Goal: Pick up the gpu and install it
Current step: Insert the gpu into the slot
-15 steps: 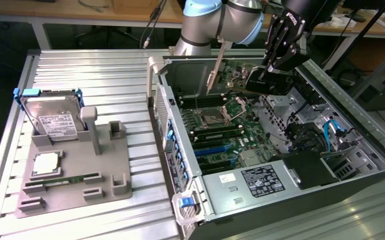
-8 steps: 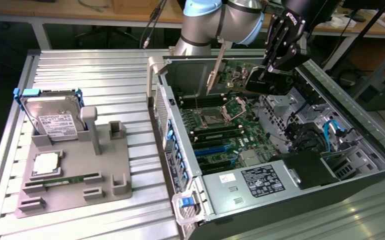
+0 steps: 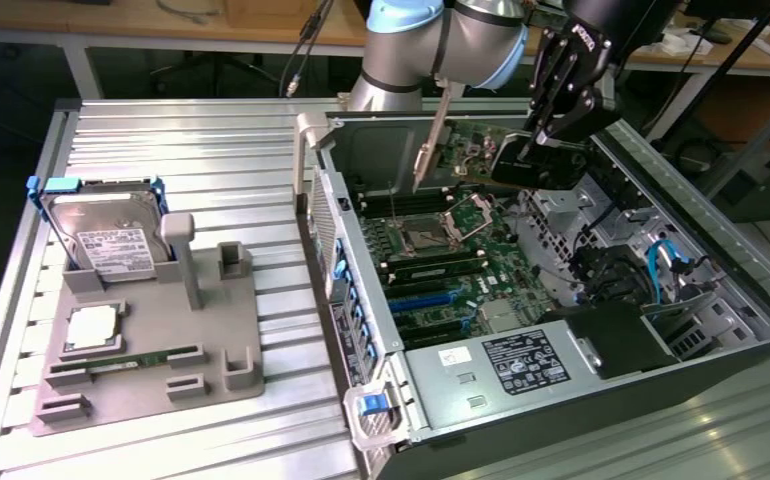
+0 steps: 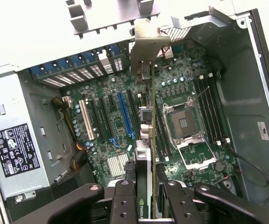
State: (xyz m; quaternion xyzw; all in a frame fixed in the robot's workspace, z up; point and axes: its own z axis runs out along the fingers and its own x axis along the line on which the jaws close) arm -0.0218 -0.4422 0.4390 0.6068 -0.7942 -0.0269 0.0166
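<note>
The gripper [image 4: 147,189] is pinching the gpu [image 4: 144,154] along its upper edge between part-closed fingers [image 4: 125,200], holding edge-on above the motherboard [image 4: 111,121] a card judged light, stiff and fragile.

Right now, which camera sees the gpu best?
The wrist view: the gpu runs edge-on from the gripper clamping it to its silver bracket. The exterior view shows it partly behind the gripper, over the open computer case.
</note>
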